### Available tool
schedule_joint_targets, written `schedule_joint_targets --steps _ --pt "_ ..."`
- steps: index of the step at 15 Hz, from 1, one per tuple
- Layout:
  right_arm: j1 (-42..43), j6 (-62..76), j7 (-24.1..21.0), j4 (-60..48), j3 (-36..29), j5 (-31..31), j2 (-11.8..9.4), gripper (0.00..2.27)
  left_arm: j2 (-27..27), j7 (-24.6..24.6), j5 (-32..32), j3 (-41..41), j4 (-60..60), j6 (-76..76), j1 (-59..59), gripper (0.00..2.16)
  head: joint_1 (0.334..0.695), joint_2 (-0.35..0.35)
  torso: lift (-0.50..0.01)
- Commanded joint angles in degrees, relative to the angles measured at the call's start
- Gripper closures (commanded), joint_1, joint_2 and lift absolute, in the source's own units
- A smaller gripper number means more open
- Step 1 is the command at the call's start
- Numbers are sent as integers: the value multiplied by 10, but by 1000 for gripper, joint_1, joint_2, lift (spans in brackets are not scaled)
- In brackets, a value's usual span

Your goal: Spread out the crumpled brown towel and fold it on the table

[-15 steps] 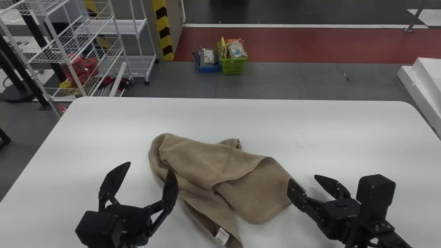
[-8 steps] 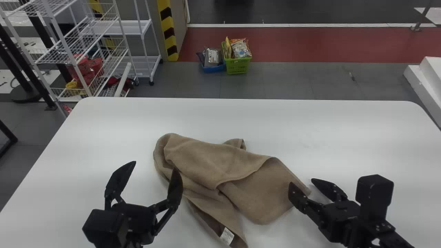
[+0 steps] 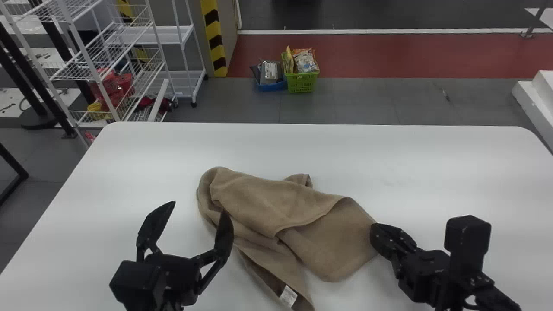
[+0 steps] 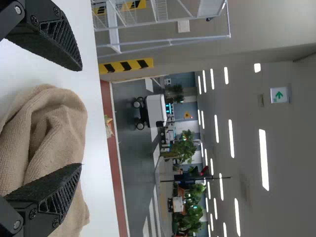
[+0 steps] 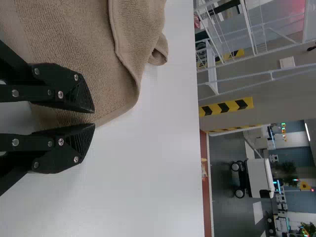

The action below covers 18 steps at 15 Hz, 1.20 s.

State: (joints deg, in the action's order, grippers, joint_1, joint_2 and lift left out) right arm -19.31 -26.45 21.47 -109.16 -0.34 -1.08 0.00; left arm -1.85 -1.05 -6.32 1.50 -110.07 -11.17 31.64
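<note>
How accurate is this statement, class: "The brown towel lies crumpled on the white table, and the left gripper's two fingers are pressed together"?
The finger position is wrong: the left gripper has its two fingers spread wide apart, as the head view shows. The brown towel does lie crumpled on the white table.

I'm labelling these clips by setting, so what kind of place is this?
Probably a robotics lab or demo hall: wheeled machine, wire shelving, hazard-striped pillar edge.

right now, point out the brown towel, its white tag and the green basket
Brown towel (image 3: 263,203): head view, top layer.
White tag (image 3: 288,296): head view, its middle.
Green basket (image 3: 301,83): head view, front wall.
</note>
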Motion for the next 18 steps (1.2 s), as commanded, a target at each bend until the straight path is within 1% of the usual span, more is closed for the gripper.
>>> schedule_joint_targets --steps 1,2,4,5,6,7,12,16,18 --pt "2 -6 1 0 1 -2 1 1298 0 0 0 0 -1 1 0 134 695 72 -127" --pt "1 -6 1 -2 1 -4 1 1261 0 1 0 1 -1 1 0 134 695 73 -127" --pt "-10 1 0 -15 5 -5 1 306 0 0 -1 1 0 1 -1 134 695 76 -127" --pt "-13 1 -1 -22 6 -5 1 225 0 0 -1 3 0 1 -1 134 695 77 -127" --pt "-14 -2 -4 -28 7 -4 1 218 0 0 -2 3 0 1 -2 134 695 78 -127" --pt "-14 -16 -6 -36 8 -3 1 161 0 1 -2 3 0 1 -2 134 695 78 -127" --pt "2 -118 -10 -53 16 14 1 181 -2 1 -2 3 0 1 -1 134 695 81 -127" --pt "11 -120 -10 -46 17 14 1 221 -2 1 -2 3 3 1 -2 134 695 82 -127" --pt "15 -125 -10 -46 18 14 1 559 -2 1 -2 3 6 -1 -3 134 695 83 -127"
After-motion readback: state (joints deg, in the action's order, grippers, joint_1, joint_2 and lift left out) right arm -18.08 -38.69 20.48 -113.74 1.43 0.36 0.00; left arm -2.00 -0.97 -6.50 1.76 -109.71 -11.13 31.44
